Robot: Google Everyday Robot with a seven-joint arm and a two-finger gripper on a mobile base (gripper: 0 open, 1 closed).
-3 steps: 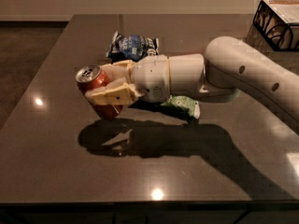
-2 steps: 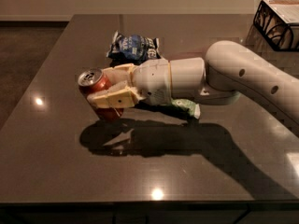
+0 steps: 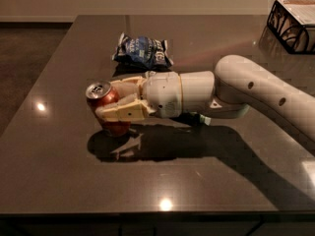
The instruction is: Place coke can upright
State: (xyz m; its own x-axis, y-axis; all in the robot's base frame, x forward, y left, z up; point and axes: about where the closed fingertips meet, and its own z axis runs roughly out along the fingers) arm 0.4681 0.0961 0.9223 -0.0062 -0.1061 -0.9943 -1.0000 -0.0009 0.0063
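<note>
The coke can [image 3: 105, 106] is a small red can with a silver top and pull tab. It is tilted, top leaning to the upper left, with its base at or just above the dark table [image 3: 74, 181]. My gripper [image 3: 114, 101] reaches in from the right at the middle of the table. Its cream fingers [image 3: 122, 113] are closed around the can's body. The white arm [image 3: 256, 92] stretches off to the right.
A blue chip bag [image 3: 143, 51] lies behind the gripper. A green bag [image 3: 204, 118] is mostly hidden under the arm. A black wire basket [image 3: 293, 18] stands at the far right corner. The table's left edge runs diagonally near the can.
The gripper and can have shifted slightly lower toward the table; the can stays tilted in the grasp.
</note>
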